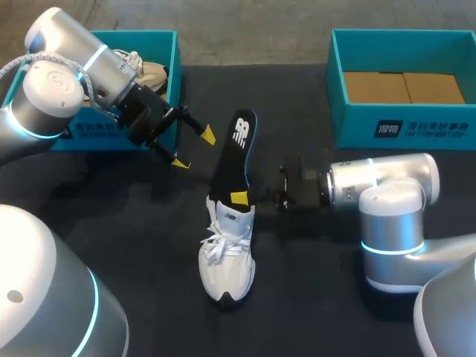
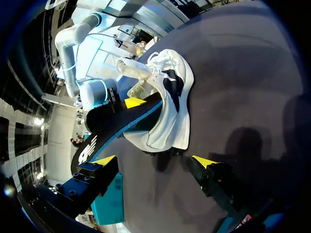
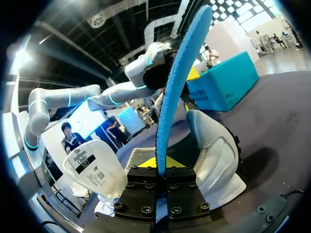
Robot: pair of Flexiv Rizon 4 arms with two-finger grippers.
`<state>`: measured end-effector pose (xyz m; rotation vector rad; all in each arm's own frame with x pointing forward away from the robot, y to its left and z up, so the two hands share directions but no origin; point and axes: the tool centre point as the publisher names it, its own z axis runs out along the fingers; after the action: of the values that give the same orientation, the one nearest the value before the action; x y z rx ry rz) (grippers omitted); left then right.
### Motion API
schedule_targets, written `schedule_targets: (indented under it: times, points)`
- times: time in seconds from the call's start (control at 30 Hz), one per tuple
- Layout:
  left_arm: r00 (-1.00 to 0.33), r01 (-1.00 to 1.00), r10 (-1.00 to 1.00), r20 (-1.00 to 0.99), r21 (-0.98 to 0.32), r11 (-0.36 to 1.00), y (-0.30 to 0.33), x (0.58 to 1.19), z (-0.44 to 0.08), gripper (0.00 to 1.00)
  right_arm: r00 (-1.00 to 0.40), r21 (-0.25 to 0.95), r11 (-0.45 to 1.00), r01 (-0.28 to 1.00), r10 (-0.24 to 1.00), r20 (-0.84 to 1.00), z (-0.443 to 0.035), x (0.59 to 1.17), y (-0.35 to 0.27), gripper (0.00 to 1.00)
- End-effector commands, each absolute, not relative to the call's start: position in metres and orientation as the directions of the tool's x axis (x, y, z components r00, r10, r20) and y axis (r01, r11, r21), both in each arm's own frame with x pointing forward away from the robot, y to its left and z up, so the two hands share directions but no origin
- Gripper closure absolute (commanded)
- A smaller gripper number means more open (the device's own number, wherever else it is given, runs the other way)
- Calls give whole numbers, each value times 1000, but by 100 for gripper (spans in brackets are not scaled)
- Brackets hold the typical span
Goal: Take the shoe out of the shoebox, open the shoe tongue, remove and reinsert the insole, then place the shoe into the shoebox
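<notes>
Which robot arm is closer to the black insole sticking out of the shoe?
The right arm: its jaws pinch the insole at the shoe opening. The left arm holds open jaws beside the insole's far end, not touching.

Silver-grey left arm, right arm; cyan joint rings; black jaws, yellow tips.

Even light from overhead falls on the black table, where the white shoe shows bright and shadows stay soft. Broad, dim shadows lie on the cloth beside the left gripper. The insole has its blue underside well lit.
</notes>
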<state>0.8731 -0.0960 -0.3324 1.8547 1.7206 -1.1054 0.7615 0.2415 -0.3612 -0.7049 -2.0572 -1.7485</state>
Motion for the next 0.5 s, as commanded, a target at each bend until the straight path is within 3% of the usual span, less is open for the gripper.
schedule_targets:
  times: [0.03,0.5]
  points:
    - [-57,956,660,-749,-231,-179,-96,873,-332,0,-816,807,130,577,140,561,-369,757,245,100]
    - [-57,956,660,-749,-231,-179,-96,873,-332,0,-832,821,142,553,129,539,-365,756,248,100]
